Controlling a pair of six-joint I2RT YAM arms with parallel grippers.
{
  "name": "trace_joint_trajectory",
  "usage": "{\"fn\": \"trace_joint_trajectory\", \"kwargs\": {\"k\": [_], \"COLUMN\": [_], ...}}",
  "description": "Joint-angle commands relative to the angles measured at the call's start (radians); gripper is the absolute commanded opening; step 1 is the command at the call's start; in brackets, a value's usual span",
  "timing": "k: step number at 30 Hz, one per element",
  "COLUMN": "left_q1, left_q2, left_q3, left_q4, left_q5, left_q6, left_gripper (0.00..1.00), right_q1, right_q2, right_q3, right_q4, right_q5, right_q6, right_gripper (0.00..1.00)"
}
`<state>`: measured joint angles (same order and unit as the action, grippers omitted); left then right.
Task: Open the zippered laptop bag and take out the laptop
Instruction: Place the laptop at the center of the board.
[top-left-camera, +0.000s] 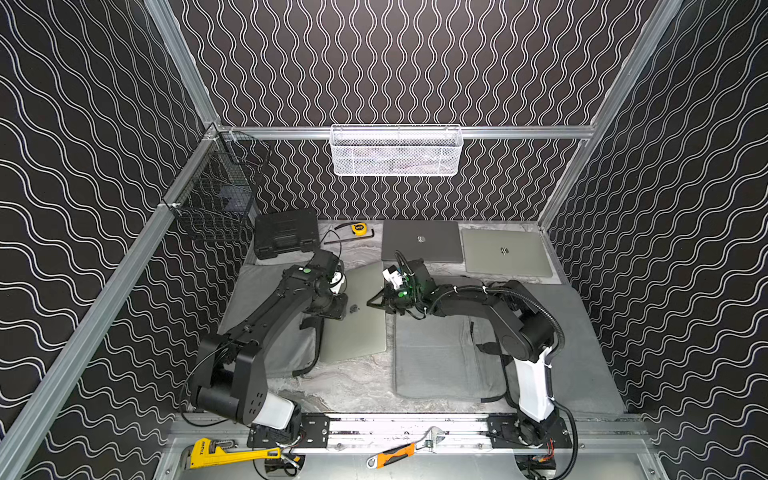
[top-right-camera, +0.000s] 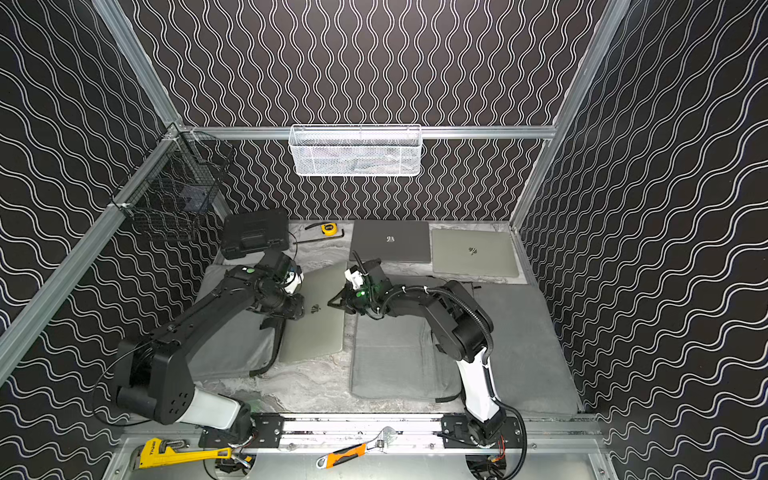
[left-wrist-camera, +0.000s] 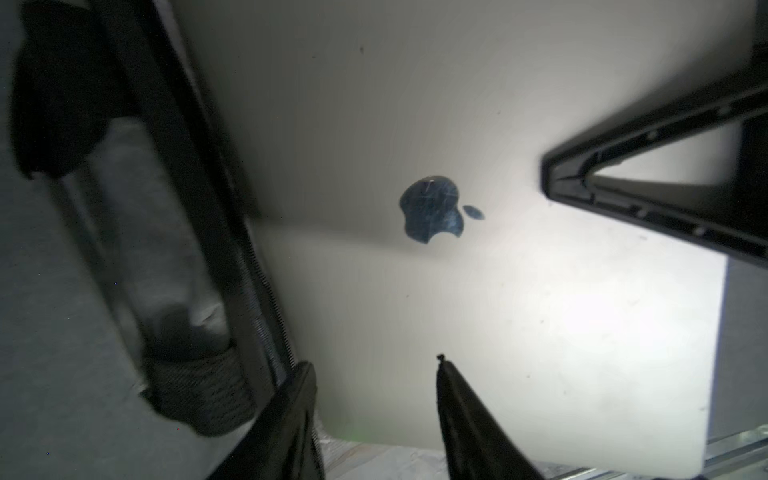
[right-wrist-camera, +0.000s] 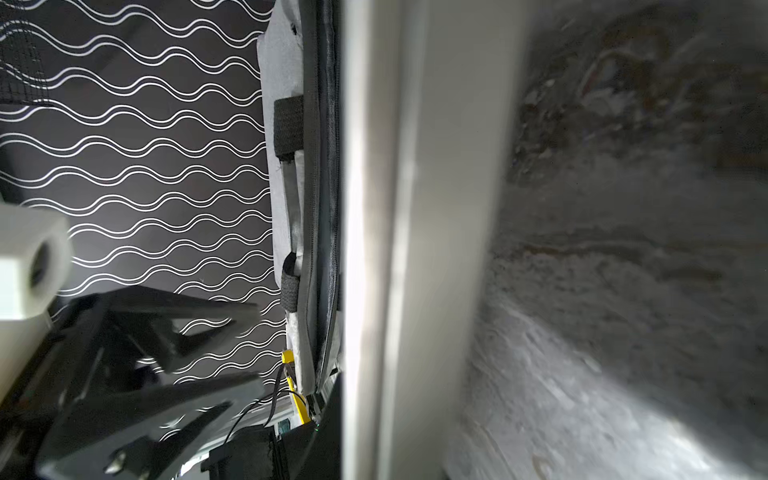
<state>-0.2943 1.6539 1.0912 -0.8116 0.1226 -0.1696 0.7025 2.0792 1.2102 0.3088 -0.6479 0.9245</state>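
Marbled grey tabletop (top-left-camera: 353, 386), wavy-patterned black walls (top-left-camera: 395, 62)

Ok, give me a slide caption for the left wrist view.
Silver laptop, logo up, fully out of the grey zippered bag, left gripper jaws apart above it.

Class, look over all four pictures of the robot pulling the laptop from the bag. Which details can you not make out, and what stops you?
- Left hand: in both top views its own arm covers the fingers.
- How far the laptop sits from the bag: the left arm hides that edge.
- White basket: its contents are too small behind the mesh.
- Table: blurred in the right wrist view.
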Motion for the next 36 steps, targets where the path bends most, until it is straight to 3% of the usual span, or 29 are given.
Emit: {"fn": "trace_joint_trajectory", "kwargs": {"k": [1, 7, 13, 23, 36], "left_q1": [0.003, 0.032, 0.068, 0.091, 0.106], "left_q2": [0.041, 0.115, 0.152, 0.190, 0.180], "left_q3": [-0.016, -0.047, -0.067, -0.060, -0.057], "left_q4": [0.179, 0.232, 0.225, 0.182, 0.205], "left_q5": [0.066, 0.026, -0.020, -0.102, -0.002], "left_q6": [-0.100, -0.152, -0.188, -0.202, -0.170], "left_gripper": [0.47, 0.61, 0.67, 0.68, 0.68], "right_q1": [0.005, 0.006, 0.011, 0.038, 0.043], "right_q2": [0.019, 0.012, -0.006, -0.046, -0.162], "right_q3": [-0.016, -0.032, -0.040, 0.000, 0.052], "right_q4": [-0.116, -0.159, -0.201, -0.292, -0.427], "right_q5": [0.136, 0.187, 0.209, 0.260, 0.357], "right_q6": [-0.036, -0.066, -0.100, -0.175, -0.256], "right_gripper": [0.10, 0.24, 0.37, 0.49, 0.56]}}
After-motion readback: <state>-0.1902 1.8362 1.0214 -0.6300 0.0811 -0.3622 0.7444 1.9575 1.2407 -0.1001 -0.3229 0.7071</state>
